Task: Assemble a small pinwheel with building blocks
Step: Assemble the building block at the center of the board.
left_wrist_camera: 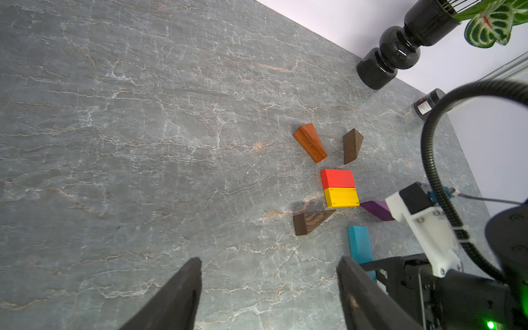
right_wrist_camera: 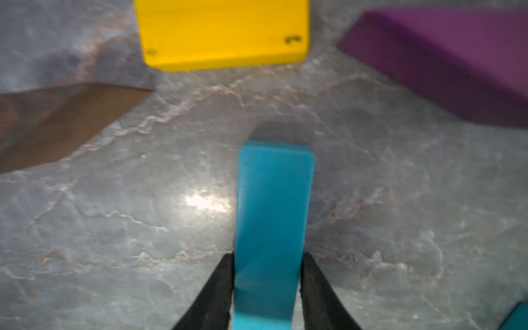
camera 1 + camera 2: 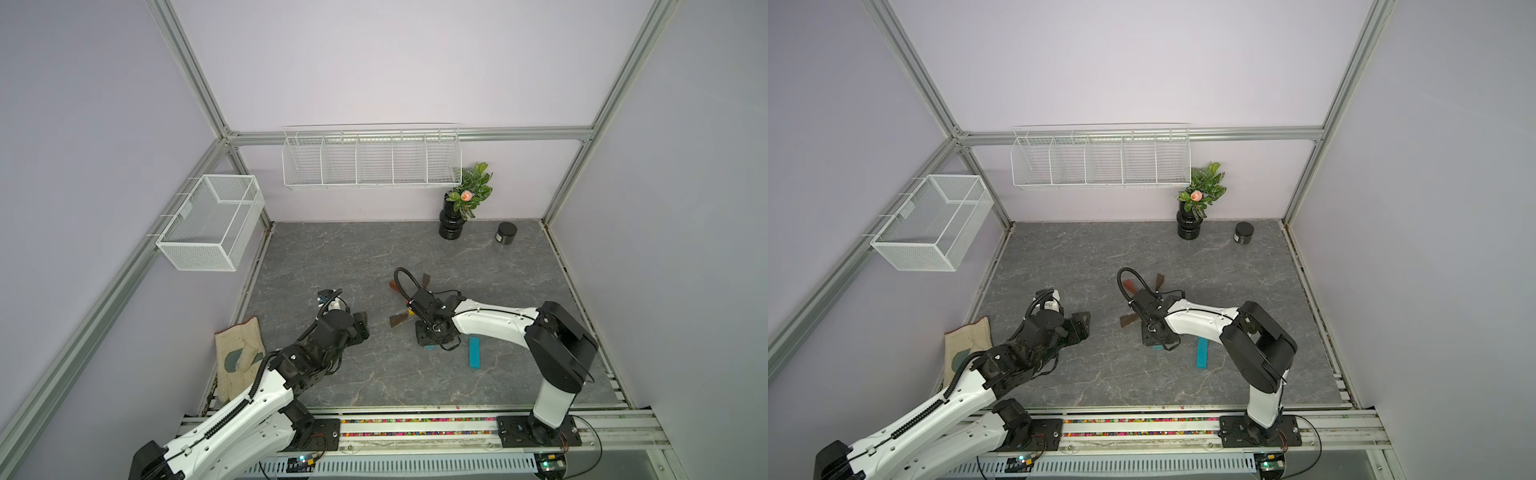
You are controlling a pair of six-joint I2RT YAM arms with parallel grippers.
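Right gripper (image 2: pixel 267 257) first: its jaws sit right up against either side of a teal bar (image 2: pixel 274 200). Honestly I can't tell if they're pinching it or just loose around it. The bar lies flat on the table (image 2: pixel 114 228), aimed at the yellow half of the red-and-yellow square (image 1: pixel 340 187), a bit toward the purple wedge (image 2: pixel 445 63), with a gap before the square. That's where the stem belongs, so I'd guess it's being lined up there.

Left gripper (image 1: pixel 268 263) has its jaws wide apart with nothing in them. It's off to the side of the square, probably just keeping clear.

The pinwheel (image 1: pixel 338 178) is mostly laid out around the square. The purple wedge and a brown wedge (image 2: pixel 57 123) flank the stem side. An orange-brown wedge (image 1: pixel 310 143) and a dark wedge (image 1: pixel 353 145) fan off the red side, none quite touching. The second teal bar (image 3: pixel 474 352) lies farther out on the stem side, not placed yet.
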